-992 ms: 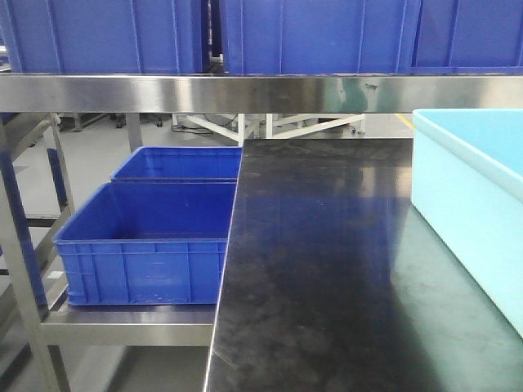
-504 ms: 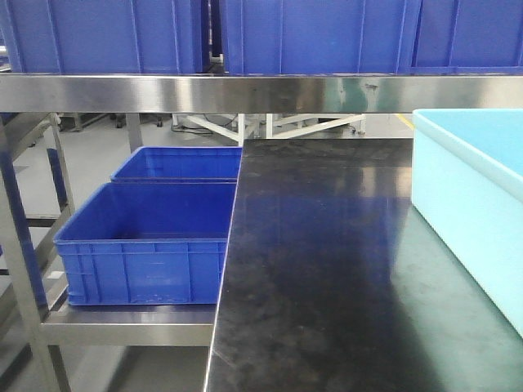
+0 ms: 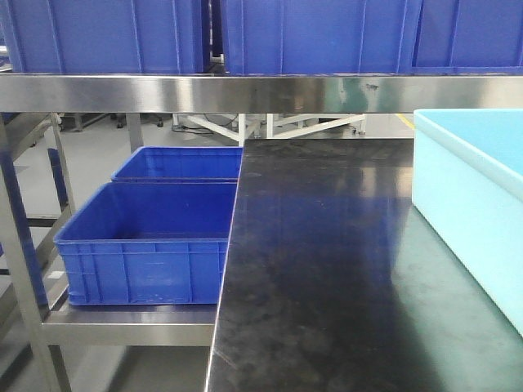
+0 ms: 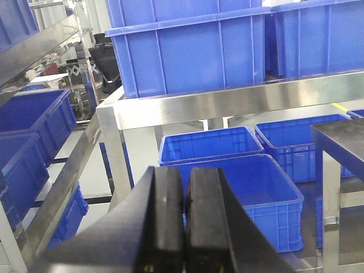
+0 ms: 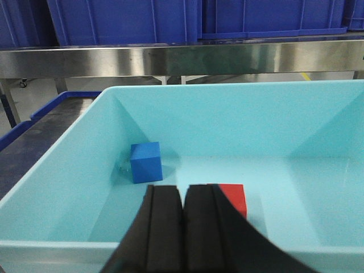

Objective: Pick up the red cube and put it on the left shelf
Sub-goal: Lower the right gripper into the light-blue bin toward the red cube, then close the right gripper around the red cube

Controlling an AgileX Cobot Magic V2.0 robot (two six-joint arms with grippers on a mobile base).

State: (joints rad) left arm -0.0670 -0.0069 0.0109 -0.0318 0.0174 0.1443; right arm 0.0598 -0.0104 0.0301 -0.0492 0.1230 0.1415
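Note:
The red cube point(image 5: 236, 197) lies on the floor of the light-blue tub point(image 5: 62, 170), partly hidden behind my right gripper point(image 5: 183, 193). That gripper hovers over the tub's near rim, shut, with nothing between its fingers. In the left wrist view my left gripper point(image 4: 185, 176) is shut and empty, pointing at the steel shelf rack point(image 4: 187, 102) on the left and the blue bins on it. The front view shows the left shelf point(image 3: 122, 322) carrying blue bins point(image 3: 147, 245) and the tub point(image 3: 466, 204) at the right, with neither gripper nor cube in sight.
A blue cube point(image 5: 146, 162) sits in the tub, left of and behind the red one. The black tabletop point(image 3: 327, 261) lies between shelf and tub. A steel rail point(image 3: 261, 91) with large blue bins point(image 3: 310, 33) above it crosses overhead.

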